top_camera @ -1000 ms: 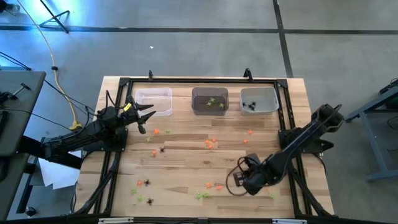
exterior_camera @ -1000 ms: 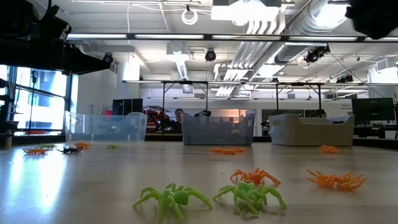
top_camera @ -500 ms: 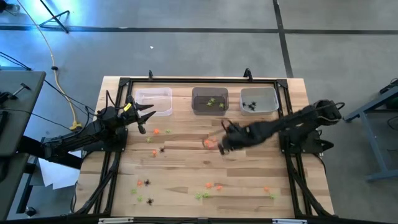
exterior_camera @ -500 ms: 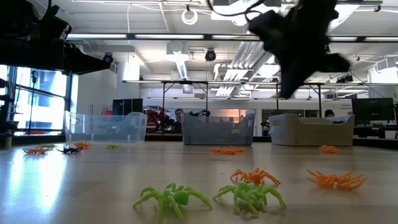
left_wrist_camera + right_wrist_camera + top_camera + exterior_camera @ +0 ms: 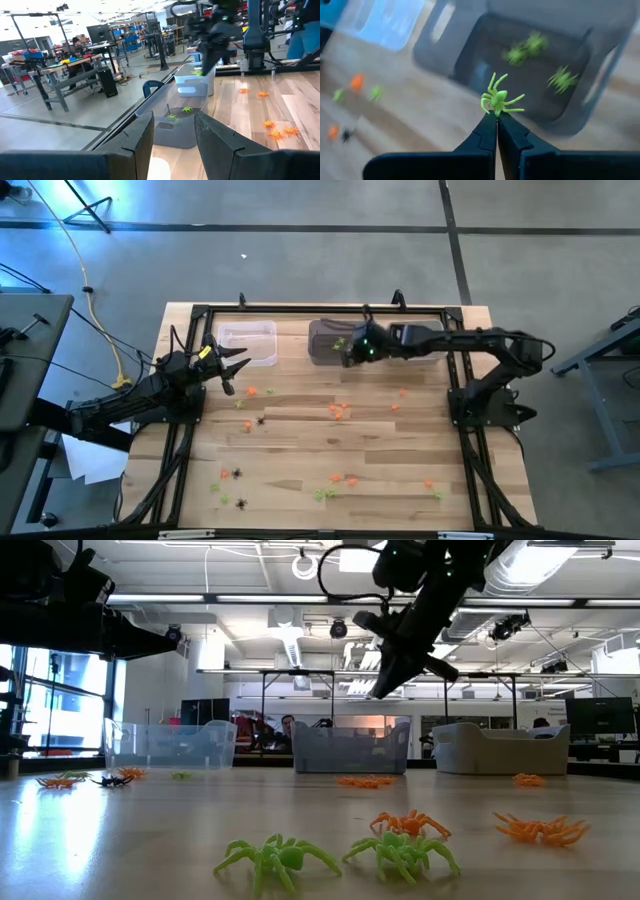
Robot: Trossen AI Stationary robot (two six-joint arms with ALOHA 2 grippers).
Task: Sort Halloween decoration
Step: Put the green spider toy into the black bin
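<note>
I am holding the right gripper over the middle grey bin at the far side of the table, and its fingers are clenching a lime-green spider by the body, just above the bin's near rim in the wrist view. Three more green spiders are lying inside that bin. The left gripper is hovering with its jaws parted and nothing between them, beside the near edge of the clear bin at far left. The white bin at far right is holding black spiders. Orange spiders are lying scattered mid-table, and others of all three colours are lying toward the near edge.
</note>
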